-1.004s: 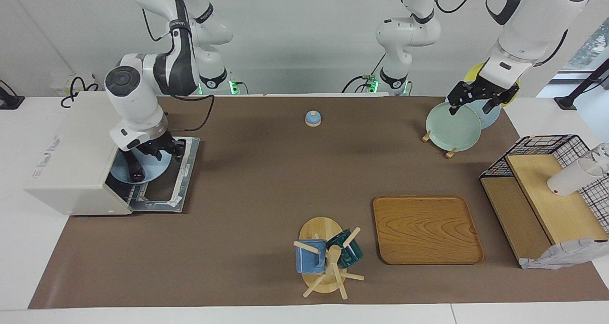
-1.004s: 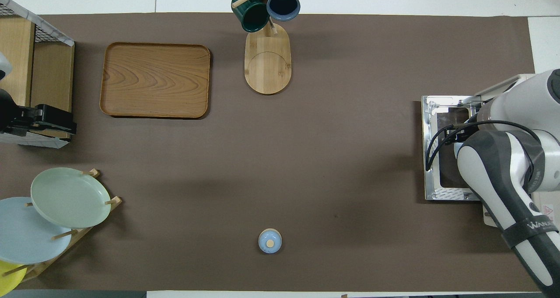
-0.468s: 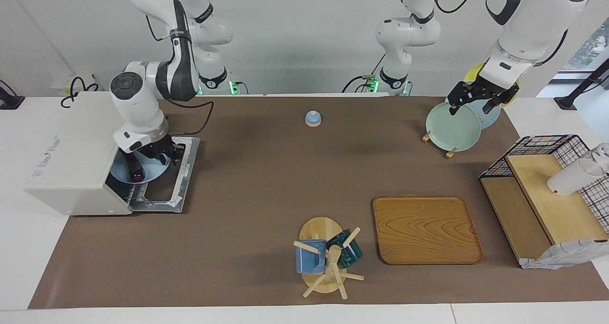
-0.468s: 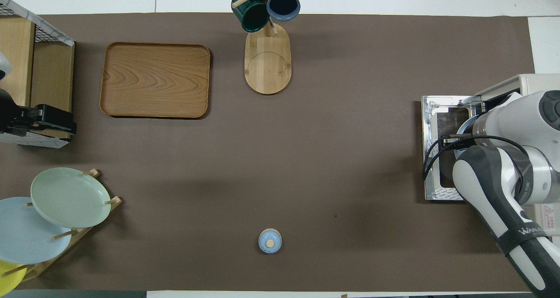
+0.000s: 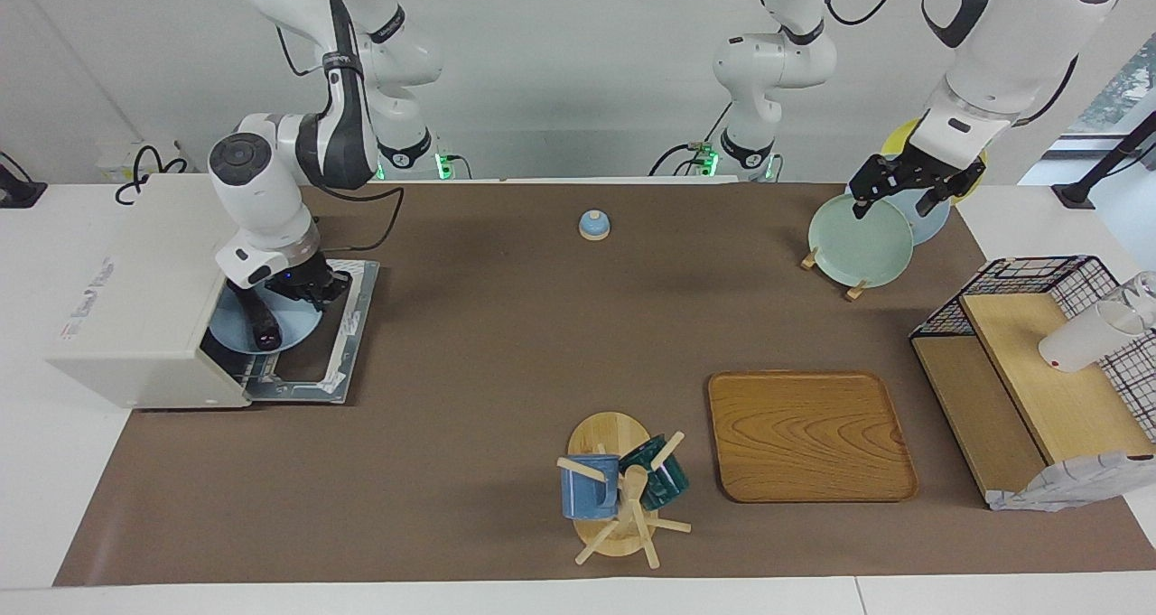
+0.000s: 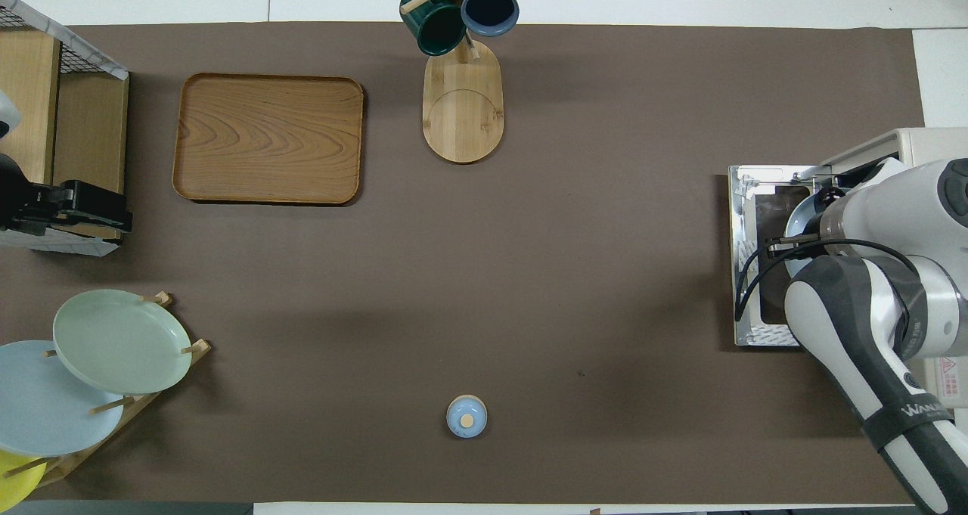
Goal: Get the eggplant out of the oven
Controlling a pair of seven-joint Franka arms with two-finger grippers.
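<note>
The oven [image 5: 135, 299] stands at the right arm's end of the desk [image 5: 506, 344], its glass door [image 5: 339, 335] dropped flat onto the mat, with a blue plate [image 5: 298, 326] at its mouth. The right arm's bulk hides most of the opening from above. A small blue knob lid [image 5: 593, 225] sits by the desk's edge nearest the robots. The right gripper [image 5: 289, 294] has its fingers closed on the plate's rim, beside the eggplant; its long axis runs away from the robots, rounded end outward. The left gripper [image 5: 908, 191] waits over the plate rack [image 5: 858, 240], fingers spread wide, holding nothing.
</note>
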